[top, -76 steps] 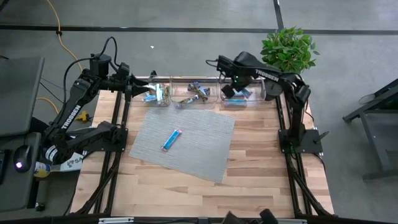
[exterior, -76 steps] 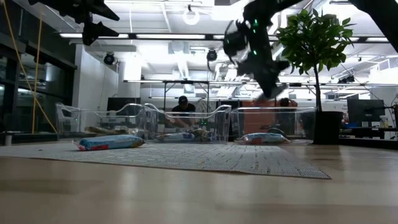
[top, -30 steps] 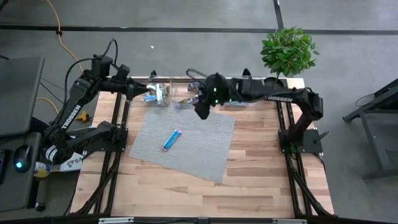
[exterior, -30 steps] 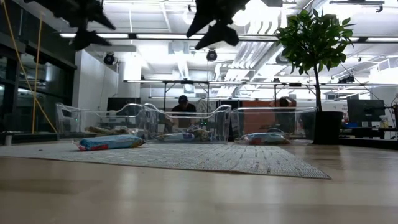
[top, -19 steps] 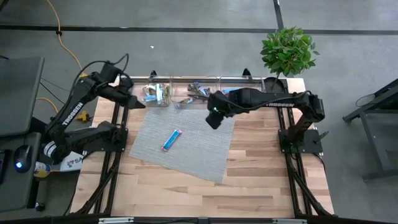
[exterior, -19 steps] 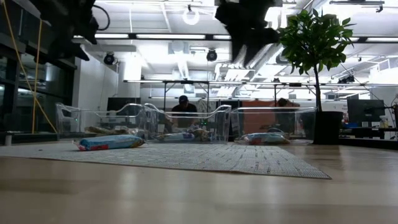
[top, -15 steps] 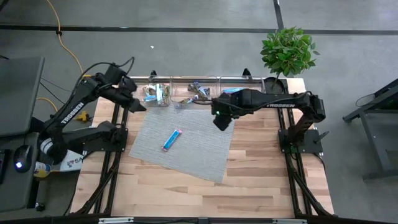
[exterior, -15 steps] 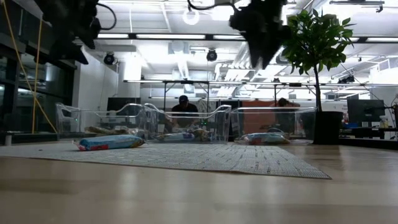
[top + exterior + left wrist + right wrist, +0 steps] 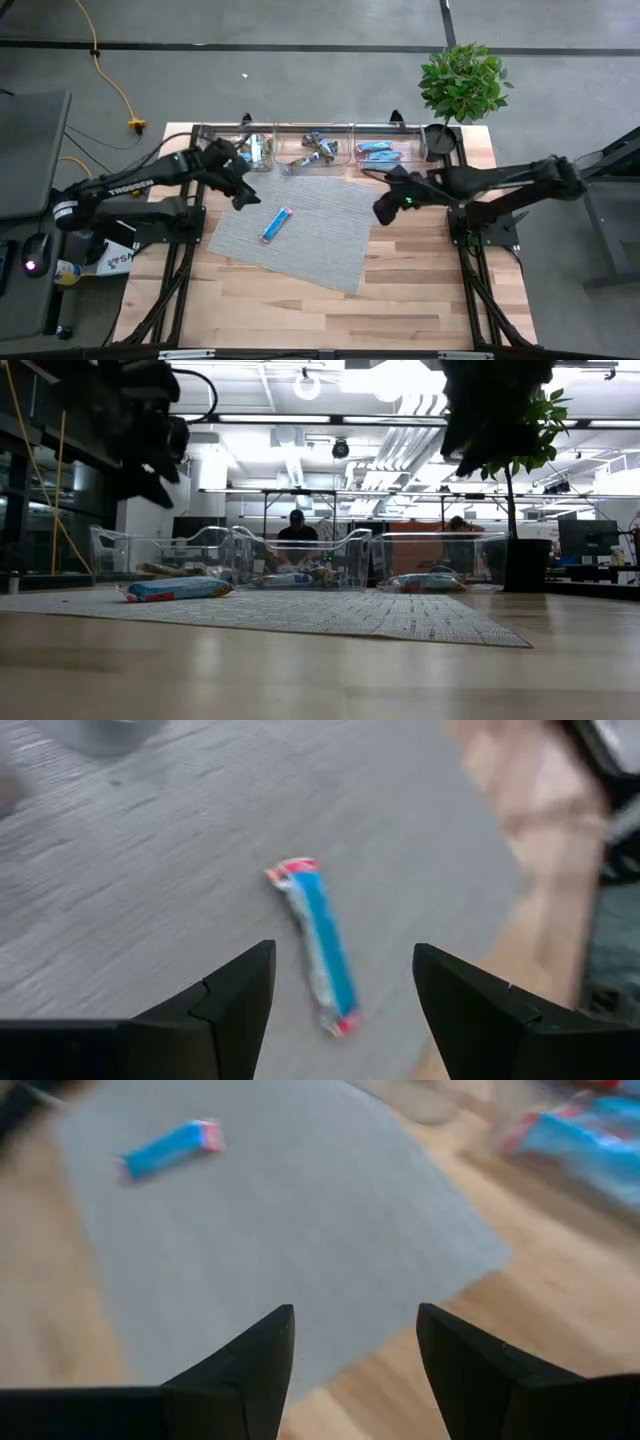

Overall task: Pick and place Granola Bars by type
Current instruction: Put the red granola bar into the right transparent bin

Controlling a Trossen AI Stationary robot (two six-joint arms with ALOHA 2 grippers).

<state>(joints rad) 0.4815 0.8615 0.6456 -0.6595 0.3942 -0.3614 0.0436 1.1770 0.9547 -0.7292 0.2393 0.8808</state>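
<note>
One blue granola bar (image 9: 277, 224) with pink-red ends is lying alone on the grey mat (image 9: 320, 245), left of centre in the high view, angled with its upper end toward the frame's right. The left gripper (image 9: 247, 197) is hanging above the mat's upper-left edge, just up and left of that bar, and in the left wrist view its fingers (image 9: 235, 1005) are standing wide apart with nothing between them while the bar (image 9: 313, 942) is lying on the mat beyond them. The right gripper (image 9: 384, 209) is reaching in over the mat's right edge near the centre of the high view; its fingers (image 9: 255, 1360) are also spread wide and empty in the right wrist view, with the lone bar (image 9: 168, 1146) showing far off at the upper left of that picture. Along the top edge of the wooden worktop (image 9: 420, 280) three clear bins (image 9: 320, 148) are sitting in a row, each holding sorted bars (image 9: 377, 152), the right-hand one blue. A potted plant (image 9: 462, 82) is standing at the worktop's upper right corner. In the low view a person (image 9: 294, 532) is showing behind the bins.
</note>
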